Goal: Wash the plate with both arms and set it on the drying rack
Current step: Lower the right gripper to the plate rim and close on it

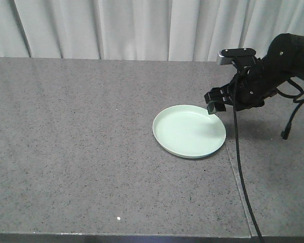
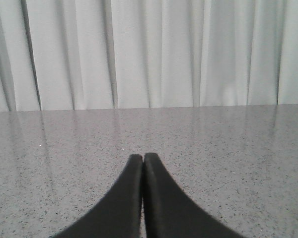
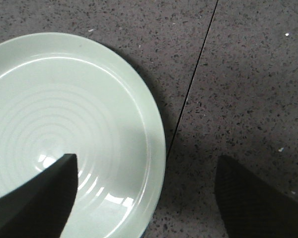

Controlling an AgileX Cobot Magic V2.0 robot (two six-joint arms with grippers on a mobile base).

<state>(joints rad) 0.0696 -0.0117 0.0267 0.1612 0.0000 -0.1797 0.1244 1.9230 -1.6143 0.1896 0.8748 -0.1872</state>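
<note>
We see right gripper (image 3: 146, 166) wide open straddling the plate (image 1: 189, 130) rim; left gripper (image 2: 142, 158) pinched closed over the counter (image 2: 49, 173).

One plate (image 1: 188, 132), one left pincer (image 2: 142, 159), one right pincer (image 3: 148, 163), one counter (image 1: 66, 152), one curtain (image 1: 116, 25)

You're looking at what reads as a robotics lab or test booth w/ a kitchen-style mock-up. A white pleated curtain (image 1: 142, 28) runs the full width behind the work area as a plain backdrop; the left wrist view shows it too. The worktop (image 1: 66, 142) is a grey speckled stone-look slab w/ a thin seam (image 3: 187, 94) between two sections. A black robot arm (image 1: 281, 61) w/ loose cables (image 1: 235, 126) reaches in at the right of the front view. One household item: a pale green plate (image 1: 189, 130) on the slab.
</note>
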